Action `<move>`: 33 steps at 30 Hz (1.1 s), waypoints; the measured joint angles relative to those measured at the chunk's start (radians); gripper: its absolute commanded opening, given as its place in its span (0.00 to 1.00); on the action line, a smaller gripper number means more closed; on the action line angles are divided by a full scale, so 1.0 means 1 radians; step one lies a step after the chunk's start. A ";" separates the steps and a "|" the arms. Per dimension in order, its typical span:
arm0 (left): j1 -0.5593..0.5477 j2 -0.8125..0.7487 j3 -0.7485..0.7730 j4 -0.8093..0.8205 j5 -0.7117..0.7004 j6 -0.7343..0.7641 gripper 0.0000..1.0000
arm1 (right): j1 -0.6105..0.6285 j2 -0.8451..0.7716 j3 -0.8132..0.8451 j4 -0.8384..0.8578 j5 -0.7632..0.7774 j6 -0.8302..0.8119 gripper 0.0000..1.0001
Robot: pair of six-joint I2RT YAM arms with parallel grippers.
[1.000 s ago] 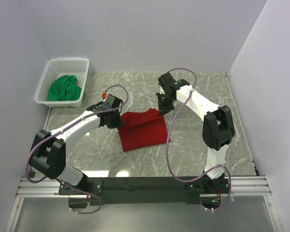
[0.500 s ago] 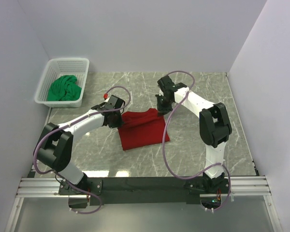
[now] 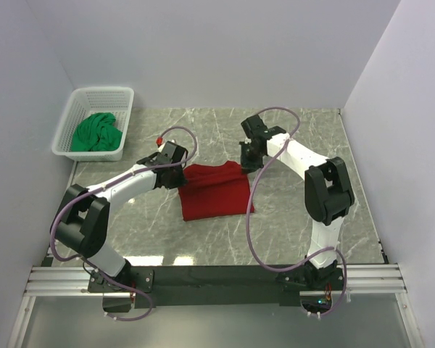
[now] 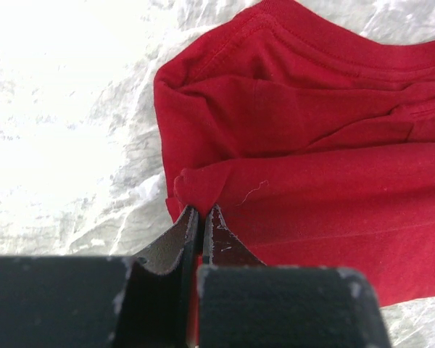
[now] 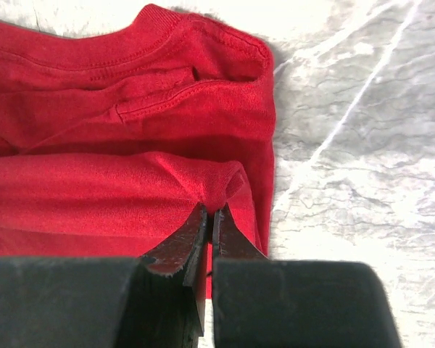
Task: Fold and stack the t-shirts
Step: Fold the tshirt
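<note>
**Both pincers closed on the red tee, one at each far corner**

Left pincer [image 4: 201,214]: fingers drawn almost together, only a thin slit between the tips. A small ridge of the deep red soft-fabric t-shirt [image 4: 312,145] is pinched in that slit, at the cloth's left edge. From this pincer the red cloth spreads ahead and off to the right. The ribbed collar band lies further ahead, at the top of the left wrist view. To the pincer's left is bare grey marbled desk [image 4: 65,130].

Right pincer [image 5: 210,214]: same condition, tips nearly meeting and nipping a puckered fold of the red t-shirt [image 5: 116,145] near its right edge. The cloth runs ahead and to the left of this pincer, with the collar at the far end. Bare desk lies to the pincer's right.

Top view: the red t-shirt [image 3: 216,192] lies as a folded, roughly square pad on the desk [image 3: 297,210], between my two arms. My left pincer [image 3: 177,172] is at its far left corner and my right pincer [image 3: 246,164] at its far right corner, both touching the fabric.

Bright green soft-fabric t-shirt [image 3: 96,133]: crumpled, unfolded, inside the white plastic lattice basket [image 3: 101,91]. The basket stands well apart from my left pincer, further out and to its left, against the wall.
</note>
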 measured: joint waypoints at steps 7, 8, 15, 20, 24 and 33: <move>0.000 0.012 0.005 0.032 -0.002 0.010 0.01 | -0.014 -0.006 -0.002 0.005 0.000 0.017 0.00; 0.000 0.020 0.005 0.035 -0.004 0.012 0.02 | -0.015 -0.006 -0.003 0.007 0.000 0.019 0.00; 0.001 0.068 0.010 0.052 -0.037 0.023 0.59 | -0.016 -0.002 -0.007 0.014 0.013 0.048 0.27; 0.005 0.042 0.016 0.048 -0.058 0.027 0.87 | -0.027 -0.032 -0.034 0.032 0.044 0.061 0.39; 0.006 -0.058 0.000 0.053 -0.059 0.024 0.83 | -0.033 -0.154 -0.116 0.074 0.043 0.069 0.41; -0.030 -0.254 -0.138 0.109 0.023 0.072 0.48 | -0.032 -0.296 -0.264 0.300 -0.163 0.021 0.35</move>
